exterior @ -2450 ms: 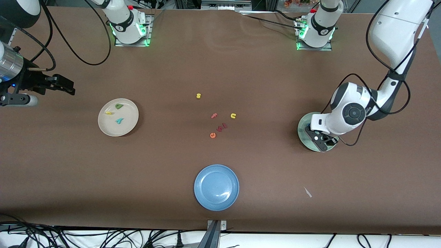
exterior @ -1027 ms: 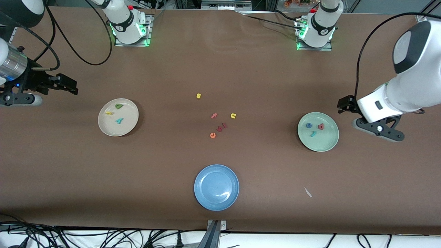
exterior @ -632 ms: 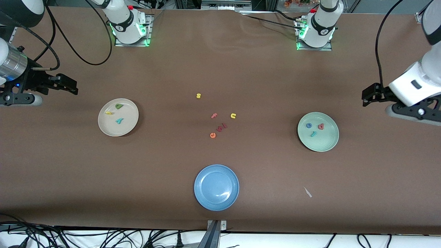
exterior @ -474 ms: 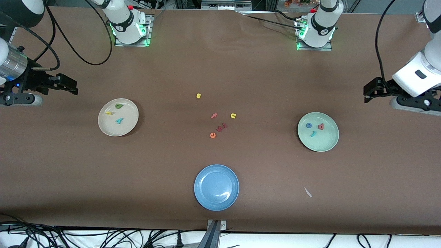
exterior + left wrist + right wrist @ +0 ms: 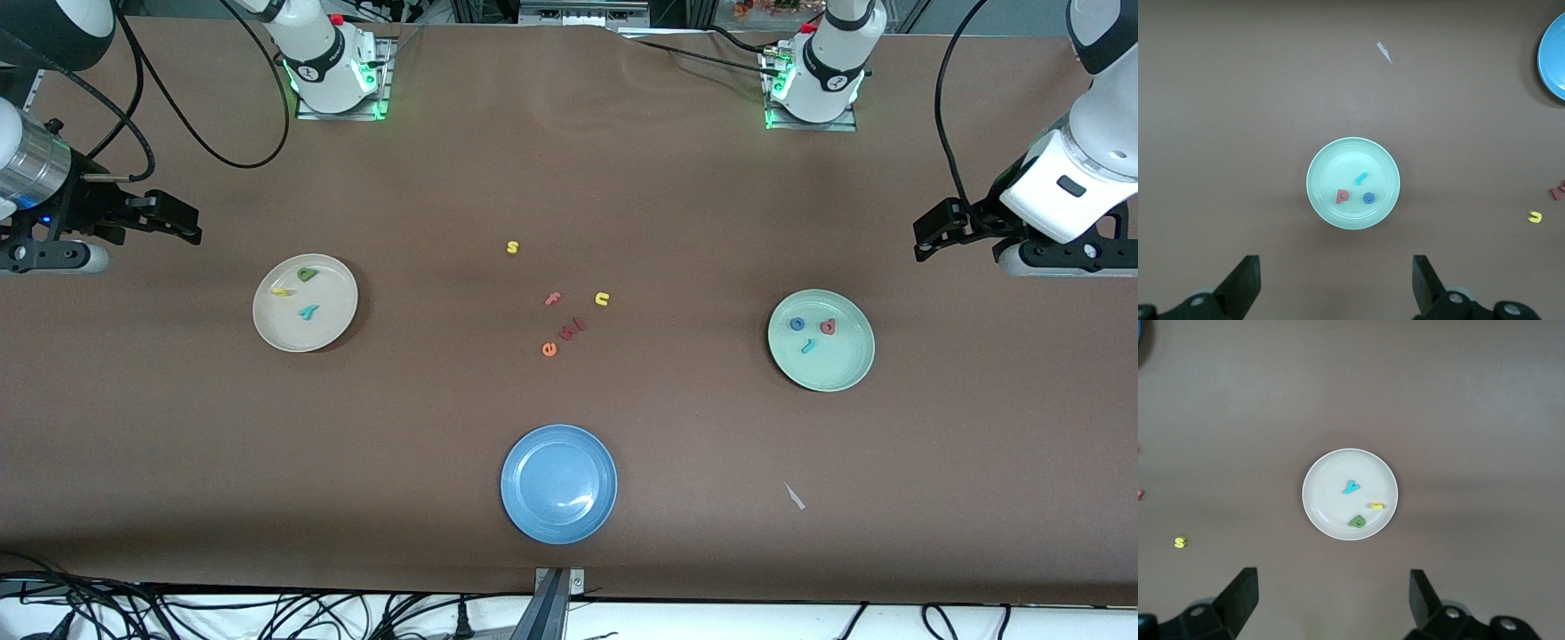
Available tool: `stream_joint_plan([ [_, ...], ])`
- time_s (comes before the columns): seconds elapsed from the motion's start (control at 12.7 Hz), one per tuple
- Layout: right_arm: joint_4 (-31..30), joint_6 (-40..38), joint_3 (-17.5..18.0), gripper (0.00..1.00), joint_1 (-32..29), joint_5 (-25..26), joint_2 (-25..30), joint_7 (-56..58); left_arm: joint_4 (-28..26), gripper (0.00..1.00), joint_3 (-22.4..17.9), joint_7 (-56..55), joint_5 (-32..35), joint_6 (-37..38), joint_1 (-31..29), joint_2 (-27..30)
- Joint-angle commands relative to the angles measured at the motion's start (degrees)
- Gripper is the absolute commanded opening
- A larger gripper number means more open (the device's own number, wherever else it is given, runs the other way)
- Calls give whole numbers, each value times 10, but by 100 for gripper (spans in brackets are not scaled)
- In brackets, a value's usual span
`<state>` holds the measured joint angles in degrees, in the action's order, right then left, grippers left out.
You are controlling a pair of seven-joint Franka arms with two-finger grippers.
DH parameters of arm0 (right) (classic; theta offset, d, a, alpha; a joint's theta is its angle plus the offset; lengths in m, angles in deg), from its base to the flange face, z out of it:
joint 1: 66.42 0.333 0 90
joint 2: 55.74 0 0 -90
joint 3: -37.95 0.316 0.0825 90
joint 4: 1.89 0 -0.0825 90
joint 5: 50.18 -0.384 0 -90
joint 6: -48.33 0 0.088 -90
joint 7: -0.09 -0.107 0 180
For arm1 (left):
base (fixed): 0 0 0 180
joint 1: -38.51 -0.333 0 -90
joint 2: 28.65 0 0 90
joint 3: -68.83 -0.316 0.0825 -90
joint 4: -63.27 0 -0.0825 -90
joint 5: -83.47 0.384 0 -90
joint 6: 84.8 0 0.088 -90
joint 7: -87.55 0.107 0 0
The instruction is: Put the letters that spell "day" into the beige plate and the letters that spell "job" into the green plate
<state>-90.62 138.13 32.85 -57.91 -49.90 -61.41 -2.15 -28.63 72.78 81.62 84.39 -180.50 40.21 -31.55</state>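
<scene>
I am taking the blue plate (image 5: pixel 558 483) at the table edge nearest the front camera as my landmark and working across from the right arm's end to the left arm's end

The right gripper (image 5: pixel 169 220) is hanging over bare table at the right arm's end, fingers spread wide and carrying nothing; that arm is waiting

The beige plate (image 5: pixel 331 322) is sitting farther from the front camera than the blue plate, toward the right arm's end. Lying in it I am seeing the dark green "d" (image 5: pixel 307 274), the yellow "a" (image 5: pixel 281 291) and the teal "y" (image 5: pixel 308 311), all apart from one another

Straight up the table from the blue plate, loose letters are lying on the cloth: a yellow "s" (image 5: pixel 512 247), a pink "f" (image 5: pixel 553 299), a yellow "u" (image 5: pixel 602 299) and an orange "e" (image 5: pixel 548 349)

The green plate (image 5: pixel 843 369) is sitting toward the left arm's end, also farther than the blue plate. It is holding the blue "o" (image 5: pixel 797 324), the red-pink "b" (image 5: pixel 828 326) and the teal "j" (image 5: pixel 808 345)

The left gripper (image 5: pixel 944 233) is hovering over bare table at the left arm's end, fingers wide apart and empty
</scene>
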Motion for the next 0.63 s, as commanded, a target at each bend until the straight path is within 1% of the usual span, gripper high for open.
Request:
stream_joint_plan([
  [0.0,-10,1,3,100,1,9,11,-7,-44,100,-8,18,-15,-10,3,38],
  [0.4,-10,3,3,100,1,9,11,-7,-42,100,-8,21,-14,9,1,44],
  [0.55,-10,6,3,100,1,9,11,-7,-42,100,-10,53,-14,12,1,43],
])
